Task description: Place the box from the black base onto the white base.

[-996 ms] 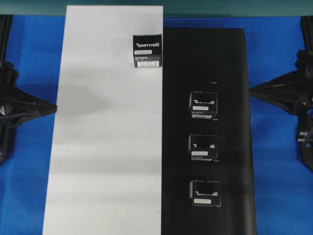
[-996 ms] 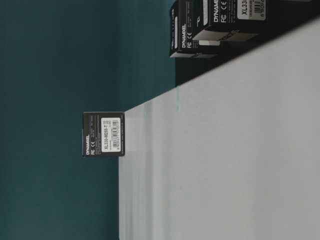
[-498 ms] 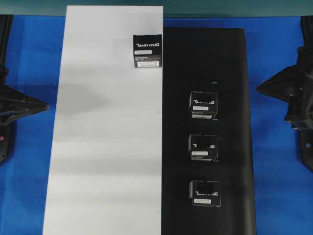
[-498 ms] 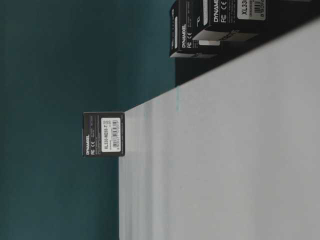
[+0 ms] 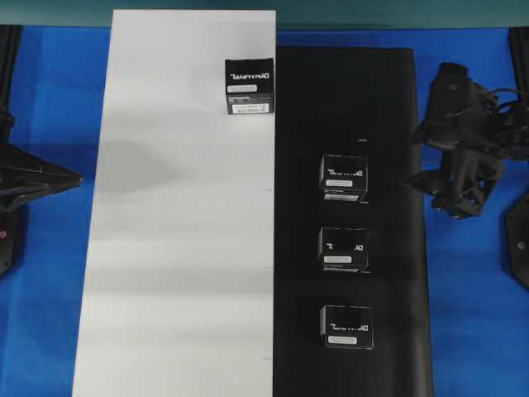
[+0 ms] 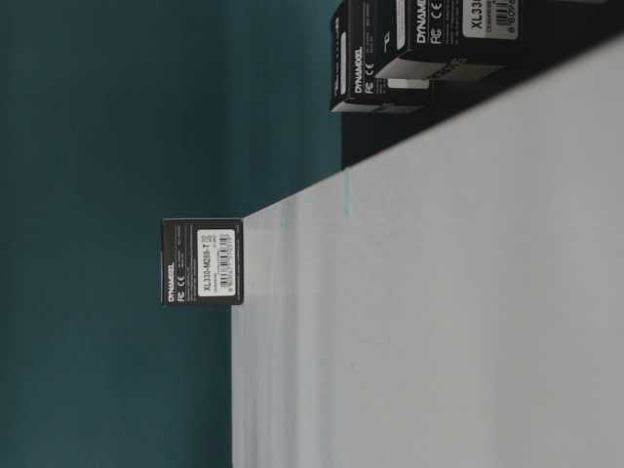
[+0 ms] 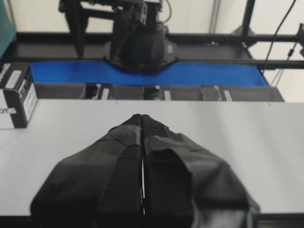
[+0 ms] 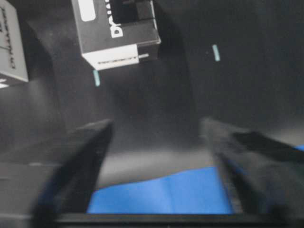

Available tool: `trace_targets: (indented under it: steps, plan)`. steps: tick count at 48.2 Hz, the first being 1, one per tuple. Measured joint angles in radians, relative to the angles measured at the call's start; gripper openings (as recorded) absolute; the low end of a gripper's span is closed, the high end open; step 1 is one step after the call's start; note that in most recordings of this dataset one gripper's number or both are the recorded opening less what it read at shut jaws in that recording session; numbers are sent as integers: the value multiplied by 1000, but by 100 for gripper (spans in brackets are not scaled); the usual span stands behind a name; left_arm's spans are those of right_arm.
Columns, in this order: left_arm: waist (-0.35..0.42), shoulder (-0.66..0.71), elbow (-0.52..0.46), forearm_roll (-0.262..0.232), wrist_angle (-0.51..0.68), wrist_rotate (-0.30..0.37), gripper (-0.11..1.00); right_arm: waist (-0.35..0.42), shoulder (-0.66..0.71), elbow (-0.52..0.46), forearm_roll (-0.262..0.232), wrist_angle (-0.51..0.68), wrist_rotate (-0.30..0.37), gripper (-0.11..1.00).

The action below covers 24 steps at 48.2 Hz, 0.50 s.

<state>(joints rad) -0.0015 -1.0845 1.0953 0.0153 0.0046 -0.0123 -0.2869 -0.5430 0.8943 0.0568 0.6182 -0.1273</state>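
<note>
White base (image 5: pixel 173 248): one DYNAMIXEL box (image 5: pixel 249 86) is found standing on it, at the far end, close against the seam with the black base (image 5: pixel 388 124). In the table-level view the same box (image 6: pixel 203 261) is seen upright at the board's far edge. This box is judged to be already delivered.

Black base: three boxes are counted in a column down the sheet, well apart from one another: nearest the far end (image 5: pixel 343 176), middle (image 5: pixel 342 248), nearest the camera edge (image 5: pixel 347 326). None is touched by either arm. These are judged to be left to transfer; roughly a quarter of the work appears done.

Right gripper (image 5: pixel 430 161): placed at the right edge of the black base, level with the first box of the column. In the right wrist view its fingers (image 8: pixel 80 156) are seen spread wide with nothing between them, and a box (image 8: pixel 118 31) lies ahead on the black sheet. An approach to a pick is judged to be in hand.

Left gripper (image 7: pixel 143 124): jaws are pressed together, nothing is held; it is parked at the left edge of the white base, pointing across it.
</note>
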Motion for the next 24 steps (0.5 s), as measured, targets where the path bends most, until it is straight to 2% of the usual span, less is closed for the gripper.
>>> trace_targets:
  steps: [3, 11, 24]
  plan:
    - [0, 0, 0, 2, 0, -2, -6, 3, 25, -14, 0, 0, -8, 100]
    - [0, 0, 0, 0, 2, 0, -6, 6, 81, -46, 17, 0, -38, 100]
    - [0, -3, 2, 2, 17, -3, -6, 41, 183, -91, 87, 2, -127, 100]
